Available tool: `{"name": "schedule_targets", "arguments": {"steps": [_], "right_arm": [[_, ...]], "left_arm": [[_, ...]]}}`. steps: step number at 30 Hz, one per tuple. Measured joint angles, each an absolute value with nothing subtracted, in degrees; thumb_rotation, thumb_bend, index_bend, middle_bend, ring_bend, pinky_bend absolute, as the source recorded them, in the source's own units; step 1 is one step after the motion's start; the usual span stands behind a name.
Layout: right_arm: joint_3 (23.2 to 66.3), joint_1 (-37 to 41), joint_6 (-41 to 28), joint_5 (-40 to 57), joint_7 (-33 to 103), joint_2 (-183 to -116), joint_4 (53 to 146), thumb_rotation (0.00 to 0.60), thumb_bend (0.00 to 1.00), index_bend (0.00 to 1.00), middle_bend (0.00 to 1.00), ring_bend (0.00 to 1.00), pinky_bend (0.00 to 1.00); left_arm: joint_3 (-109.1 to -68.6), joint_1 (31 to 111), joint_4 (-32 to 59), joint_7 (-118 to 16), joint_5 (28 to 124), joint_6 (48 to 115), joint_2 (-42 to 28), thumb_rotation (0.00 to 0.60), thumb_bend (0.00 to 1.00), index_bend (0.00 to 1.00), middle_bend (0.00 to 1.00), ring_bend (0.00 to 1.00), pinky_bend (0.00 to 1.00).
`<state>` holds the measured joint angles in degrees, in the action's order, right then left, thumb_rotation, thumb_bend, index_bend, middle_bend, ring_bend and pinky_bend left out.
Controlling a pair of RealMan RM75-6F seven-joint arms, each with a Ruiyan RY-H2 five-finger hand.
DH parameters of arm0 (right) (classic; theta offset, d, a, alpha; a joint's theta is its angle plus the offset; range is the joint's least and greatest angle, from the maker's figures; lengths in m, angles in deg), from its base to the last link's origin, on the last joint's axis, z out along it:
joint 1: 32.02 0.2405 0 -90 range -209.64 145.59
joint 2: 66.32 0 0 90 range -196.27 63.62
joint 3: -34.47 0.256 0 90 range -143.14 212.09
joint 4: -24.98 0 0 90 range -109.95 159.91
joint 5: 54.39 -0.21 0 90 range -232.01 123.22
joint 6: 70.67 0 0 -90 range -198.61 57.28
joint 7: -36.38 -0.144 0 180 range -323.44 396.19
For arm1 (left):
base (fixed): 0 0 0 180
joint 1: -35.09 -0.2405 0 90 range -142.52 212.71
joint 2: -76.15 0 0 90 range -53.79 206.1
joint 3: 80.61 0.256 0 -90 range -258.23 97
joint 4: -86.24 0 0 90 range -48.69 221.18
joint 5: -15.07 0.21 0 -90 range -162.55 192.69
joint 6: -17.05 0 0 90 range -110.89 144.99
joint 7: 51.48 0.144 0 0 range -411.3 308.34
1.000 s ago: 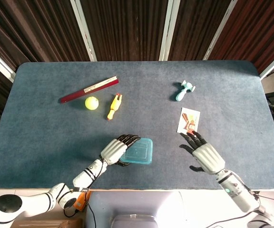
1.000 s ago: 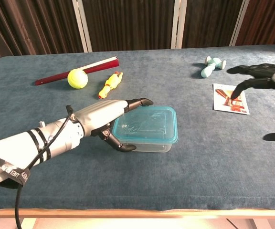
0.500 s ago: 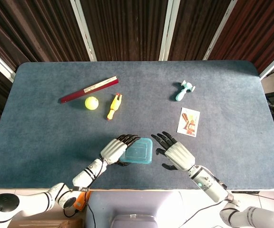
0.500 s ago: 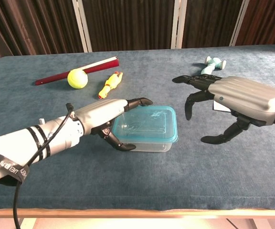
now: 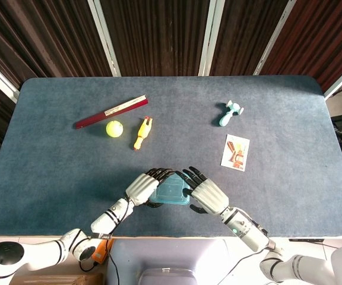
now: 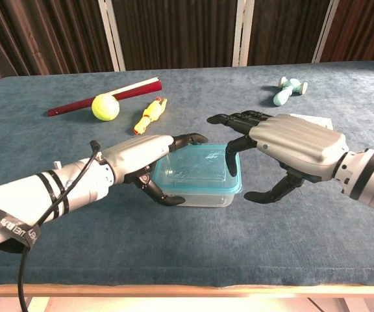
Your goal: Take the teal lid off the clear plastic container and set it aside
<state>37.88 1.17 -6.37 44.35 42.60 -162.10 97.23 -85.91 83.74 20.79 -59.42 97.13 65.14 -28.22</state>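
The left hand (image 6: 138, 162) is clasped on the left end of the clear plastic container (image 6: 197, 188), with fingers at the far-left corner of the teal lid (image 6: 203, 169) and the thumb curled against the container's left wall. The right hand (image 6: 284, 146) is positioned at the container's right end, released and holding nothing; its fingers are spread above the lid's right edge and the thumb is lowered toward the table (image 5: 52, 172) just beside the right wall. Contact with the lid cannot be confirmed. The lid is seated on the container, which stands near the front edge, centre. Further back left, a red stick (image 5: 110, 111), a yellow ball (image 5: 114, 128) and a yellow toy (image 5: 142, 133) are located. Further back right, a teal toy (image 5: 230, 113) and a card (image 5: 236, 151) are located.
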Motion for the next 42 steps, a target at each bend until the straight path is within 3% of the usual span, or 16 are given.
{"name": "schedule_targets", "arguments": {"steps": [42], "right_arm": [[37.38, 3.34, -5.55, 39.79, 46.43, -163.17, 100.1, 0.6, 0.37, 0.66, 0.09, 0.0, 0.0]], "left_arm": [[-85.18, 83.17, 19.98, -58.49, 97.64, 66.15, -27.43, 0.6, 0.33, 0.02, 0.5, 0.36, 0.46]]}}
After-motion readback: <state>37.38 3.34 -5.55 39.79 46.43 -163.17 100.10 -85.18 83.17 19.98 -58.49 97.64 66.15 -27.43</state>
